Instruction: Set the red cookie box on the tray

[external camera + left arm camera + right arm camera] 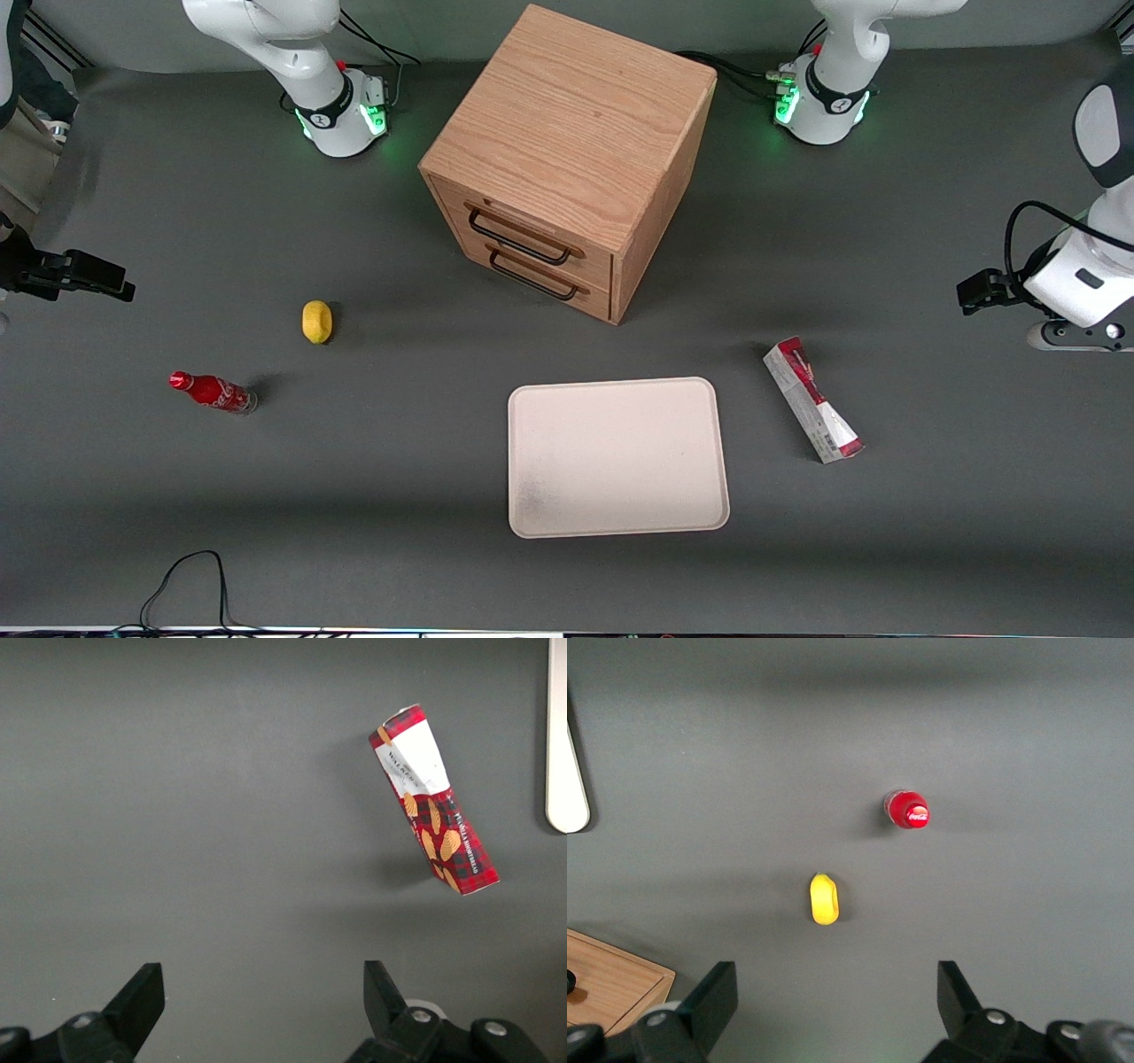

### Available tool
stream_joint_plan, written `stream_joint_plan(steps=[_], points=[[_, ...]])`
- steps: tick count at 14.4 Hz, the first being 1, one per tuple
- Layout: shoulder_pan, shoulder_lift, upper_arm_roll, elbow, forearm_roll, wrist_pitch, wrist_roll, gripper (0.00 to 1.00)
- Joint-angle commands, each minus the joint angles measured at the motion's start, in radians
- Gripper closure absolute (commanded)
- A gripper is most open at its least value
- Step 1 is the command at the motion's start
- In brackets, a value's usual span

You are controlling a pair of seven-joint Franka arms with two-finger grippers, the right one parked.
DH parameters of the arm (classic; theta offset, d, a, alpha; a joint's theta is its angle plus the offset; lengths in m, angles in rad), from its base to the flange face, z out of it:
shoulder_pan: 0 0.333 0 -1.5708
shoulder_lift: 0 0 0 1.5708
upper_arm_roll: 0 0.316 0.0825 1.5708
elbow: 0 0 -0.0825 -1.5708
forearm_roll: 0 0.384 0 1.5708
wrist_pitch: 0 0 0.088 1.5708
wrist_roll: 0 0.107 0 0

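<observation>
The red cookie box [812, 400] lies flat on the dark table beside the tray [617, 456], toward the working arm's end. It is a long, slim carton, red with a white-grey part. The tray is cream-white with a low rim, and nothing lies on it. My left gripper [973, 294] hovers above the table, farther toward the working arm's end than the box and well apart from it. In the left wrist view the gripper [259, 979] is open, with only bare table between its fingers. That view also takes in the box [432, 797] and a strip of the tray's rim [558, 735].
A wooden drawer cabinet [567, 151] stands farther from the front camera than the tray. A yellow lemon [316, 321] and a small red soda bottle [213, 392] sit toward the parked arm's end. A black cable [186, 585] loops at the table's near edge.
</observation>
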Motion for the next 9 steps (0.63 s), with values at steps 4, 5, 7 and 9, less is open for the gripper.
stream_joint_plan(steps=[4,5,7,9], points=[[0.041,0.018,-0.005,0.081,-0.085,-0.111,0.033,0.0],[0.061,0.018,-0.031,0.084,-0.087,-0.112,0.031,0.0],[0.073,0.016,-0.055,0.101,-0.087,-0.126,0.024,0.0],[0.061,0.016,-0.05,0.123,-0.09,-0.164,0.031,0.0]])
